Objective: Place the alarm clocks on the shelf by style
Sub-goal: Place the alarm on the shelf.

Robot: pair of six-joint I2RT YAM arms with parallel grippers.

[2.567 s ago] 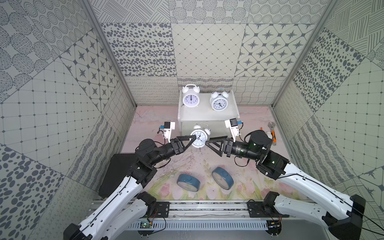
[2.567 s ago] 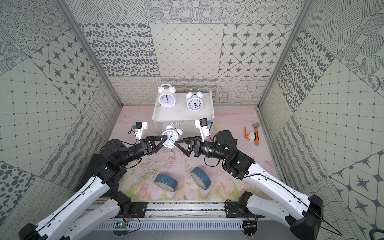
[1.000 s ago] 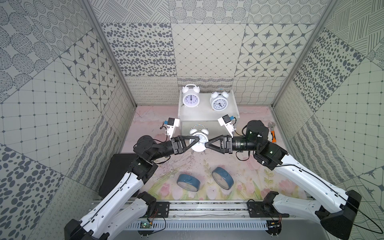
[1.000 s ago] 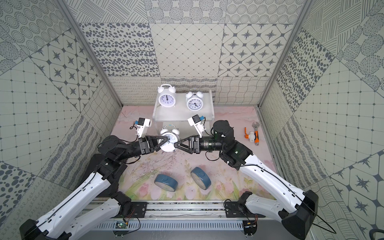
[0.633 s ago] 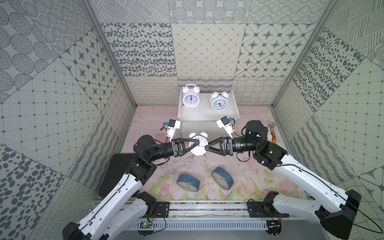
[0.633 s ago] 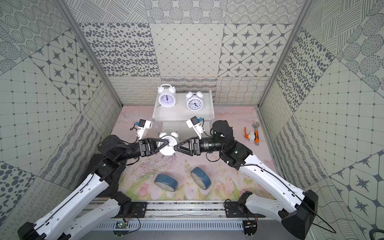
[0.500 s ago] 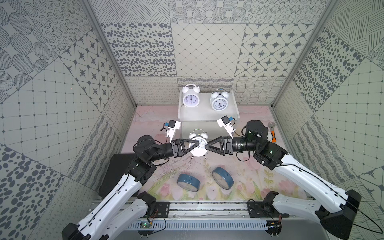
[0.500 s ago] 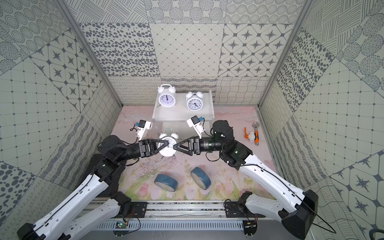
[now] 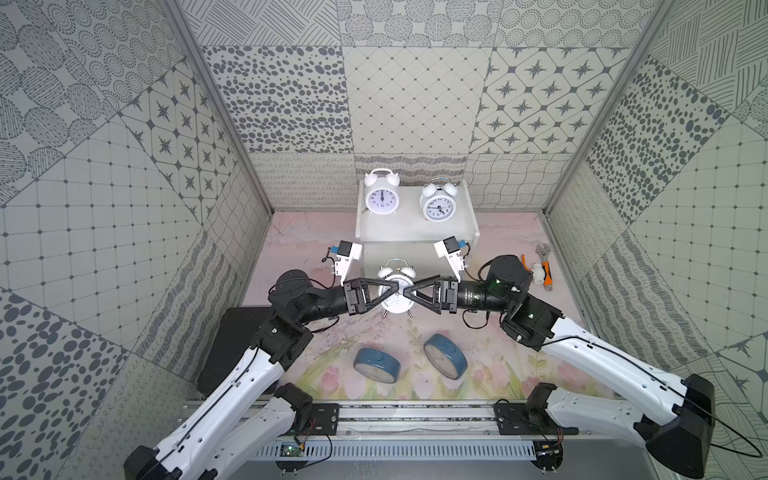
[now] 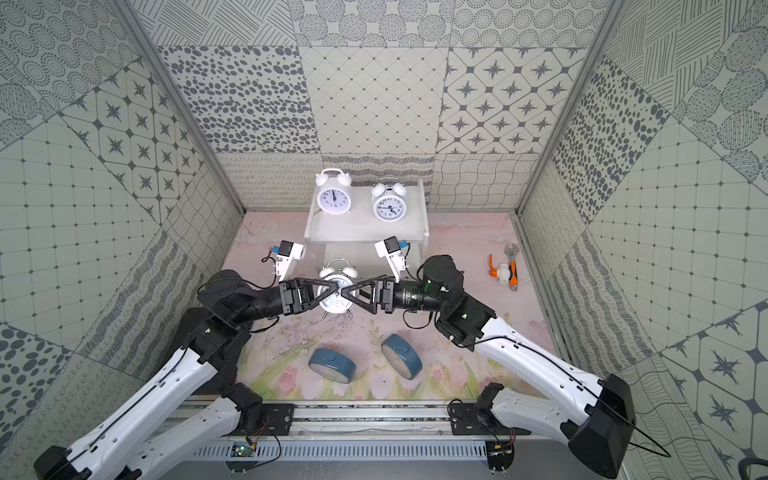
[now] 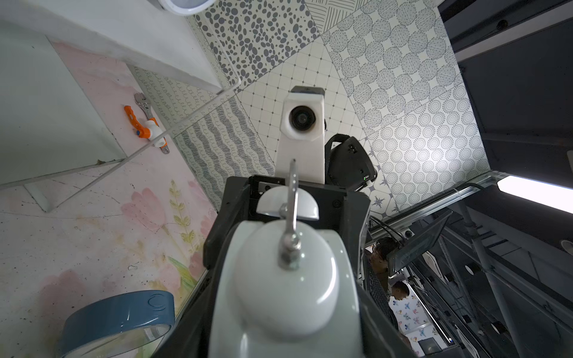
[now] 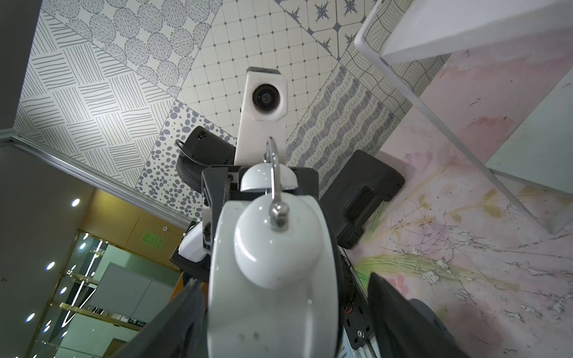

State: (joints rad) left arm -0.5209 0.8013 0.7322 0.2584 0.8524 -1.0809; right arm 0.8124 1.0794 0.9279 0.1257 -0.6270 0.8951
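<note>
- Left end effector (image 9: 392,291) is clamping the held clock (image 9: 397,309) across its face and back. In the left wrist view its fingers (image 11: 193,325) are pressing against the white case.
- Right end effector (image 9: 404,292) is reaching in from the opposite side with its jaws apart. In the right wrist view its fingers (image 12: 390,313) are standing clear of the case on both sides.
- Held clock is sitting upright between the two tips, high in the air in front of the shelf (image 9: 415,235). Its feet are clear of the bench (image 9: 498,365).
- White clocks (image 9: 381,198) (image 9: 438,206) are standing side by side on the shelf's top tier, with their faces turned towards the arms.
- Blue clocks (image 9: 377,365) (image 9: 445,356) are lying tilted on the bench between the arms, near each other but apart.
- Orange tool (image 9: 540,270) is lying on the bench near the right wall, well apart from the clocks.
</note>
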